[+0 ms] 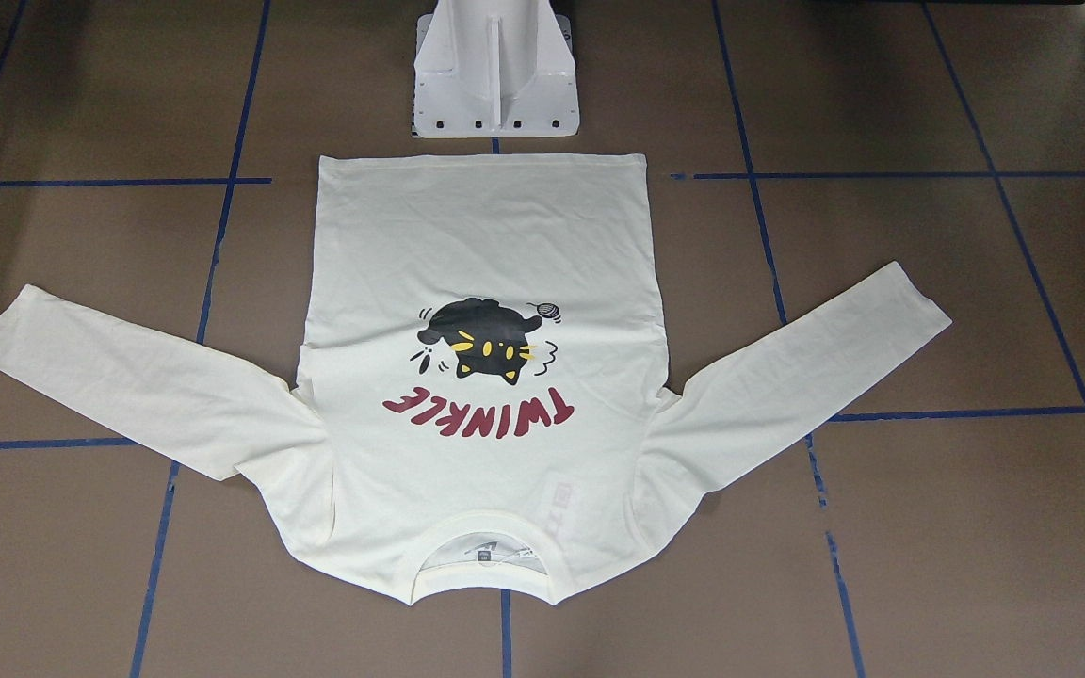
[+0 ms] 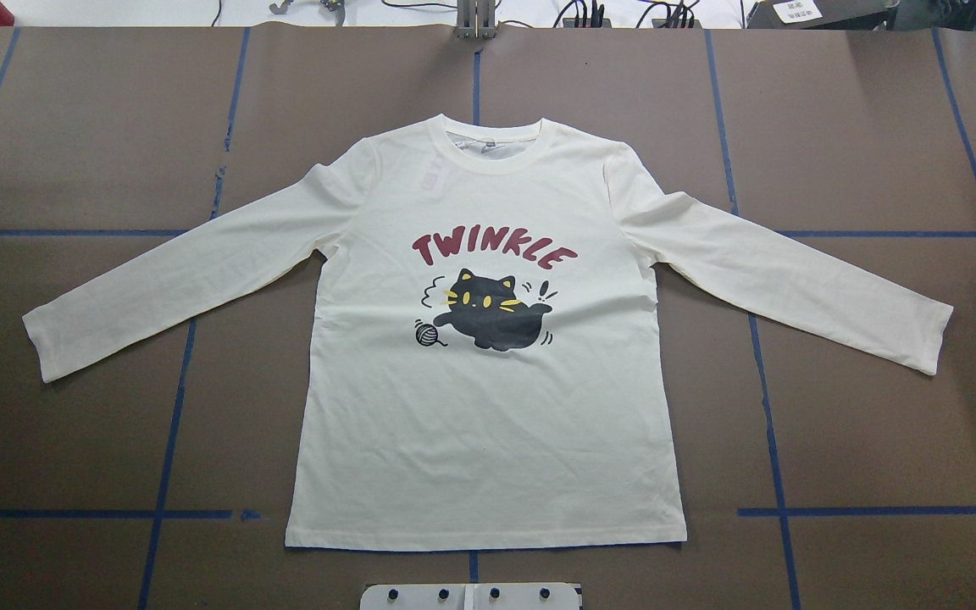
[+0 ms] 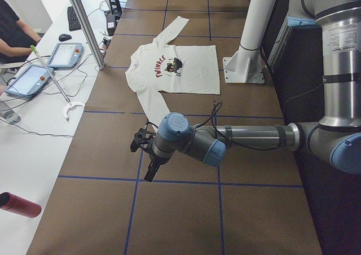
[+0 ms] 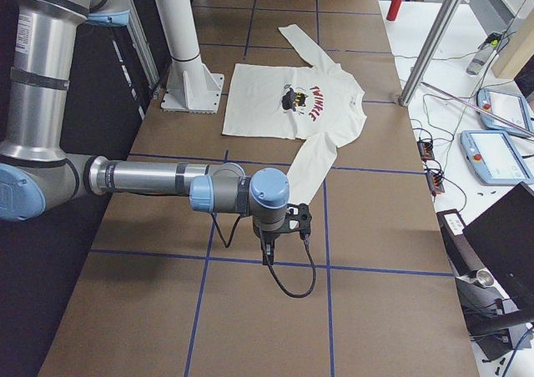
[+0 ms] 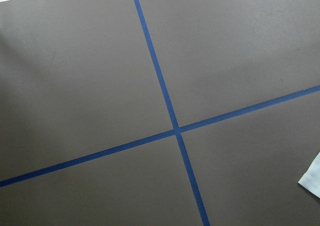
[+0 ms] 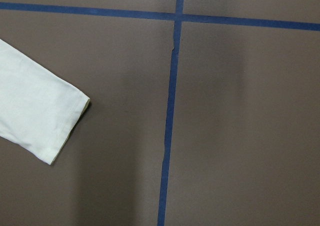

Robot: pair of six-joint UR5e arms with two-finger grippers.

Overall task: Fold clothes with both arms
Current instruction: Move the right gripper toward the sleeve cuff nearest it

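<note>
The cream long-sleeved T-shirt lies flat, print up, on the brown desk, collar at twelve o'clock, cuffs at nine and three. We judge it light and limp, so we would pinch the cuffs. Whether the left gripper or right gripper is spread, we cannot tell.

One cream shirt is lying on one brown table, and two robot arms, a left arm and a right arm, one white post, two tablets, one keyboard and one red bottle are showing.
</note>
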